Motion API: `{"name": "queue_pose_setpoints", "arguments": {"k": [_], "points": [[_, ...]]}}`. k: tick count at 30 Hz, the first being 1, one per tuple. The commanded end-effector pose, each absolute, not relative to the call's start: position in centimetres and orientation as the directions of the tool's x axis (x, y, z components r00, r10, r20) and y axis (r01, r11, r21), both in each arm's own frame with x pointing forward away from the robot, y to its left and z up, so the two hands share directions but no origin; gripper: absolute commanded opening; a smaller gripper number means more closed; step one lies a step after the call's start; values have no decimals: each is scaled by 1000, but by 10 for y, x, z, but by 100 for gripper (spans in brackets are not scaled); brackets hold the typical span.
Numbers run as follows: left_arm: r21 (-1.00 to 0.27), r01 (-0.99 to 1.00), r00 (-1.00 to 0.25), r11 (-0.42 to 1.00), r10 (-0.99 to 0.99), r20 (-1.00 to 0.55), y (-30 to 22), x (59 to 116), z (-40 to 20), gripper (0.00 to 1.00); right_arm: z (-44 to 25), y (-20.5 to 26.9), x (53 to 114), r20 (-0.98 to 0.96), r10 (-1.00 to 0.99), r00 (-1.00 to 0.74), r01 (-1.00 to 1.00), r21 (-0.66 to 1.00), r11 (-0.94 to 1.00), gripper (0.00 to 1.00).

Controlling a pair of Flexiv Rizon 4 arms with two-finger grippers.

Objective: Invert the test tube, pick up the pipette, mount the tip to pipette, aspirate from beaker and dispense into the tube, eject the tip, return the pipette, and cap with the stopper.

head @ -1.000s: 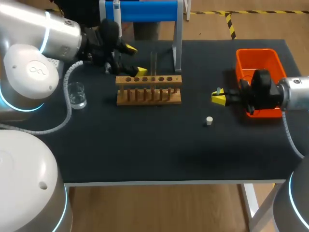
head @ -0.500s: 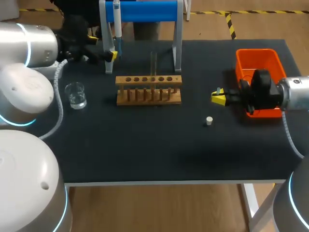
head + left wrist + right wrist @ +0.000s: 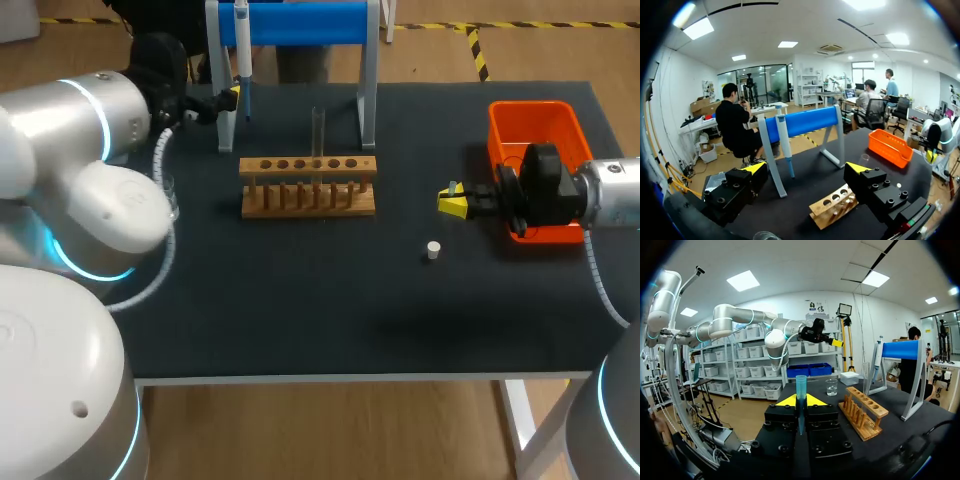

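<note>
The pipette (image 3: pixel 241 40) hangs on the blue stand (image 3: pixel 300 22) at the back of the table. My left gripper (image 3: pixel 231 98) is open just left of it; in the left wrist view the pipette (image 3: pixel 785 147) stands ahead of the open fingers (image 3: pixel 755 168). A clear test tube (image 3: pixel 318 128) stands upright in the wooden rack (image 3: pixel 308 186). My right gripper (image 3: pixel 451 203) hovers right of the rack, shut on a blue pipette tip (image 3: pixel 800 389). A white stopper (image 3: pixel 433 250) lies on the mat. My left arm hides most of the beaker (image 3: pixel 831 386) in the head view.
An orange bin (image 3: pixel 533 122) sits at the back right, behind my right wrist. The blue stand's legs (image 3: pixel 366 100) rise just behind the rack. My left arm's elbow (image 3: pixel 110 205) hangs over the table's left side.
My left gripper has swung from the rack's left end back and left to the pipette stand, and its arm now covers the beaker. The right arm has not moved.
</note>
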State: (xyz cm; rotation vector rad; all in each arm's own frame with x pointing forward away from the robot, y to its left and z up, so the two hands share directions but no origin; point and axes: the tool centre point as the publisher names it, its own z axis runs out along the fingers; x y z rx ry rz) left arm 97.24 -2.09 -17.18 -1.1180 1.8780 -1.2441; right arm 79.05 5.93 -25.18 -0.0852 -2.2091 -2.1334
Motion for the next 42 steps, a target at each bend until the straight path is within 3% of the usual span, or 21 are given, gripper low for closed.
{"name": "queue_pose_setpoints", "arguments": {"k": [1, 16, 42], "points": [[-935, -299, -257, 193, -959, -116, -33, 986, -174, 100, -252, 60, 790, 88, -6, -996, 88, 995, 37, 0], [-952, -280, -164, 122, -983, -78, -40, 1015, -171, 100, -252, 60, 790, 88, -6, -996, 88, 995, 37, 0], [-956, -288, -144, 55, -989, -13, -46, 1074, -184, 100, -252, 60, 790, 88, -6, -996, 88, 995, 37, 0]]}}
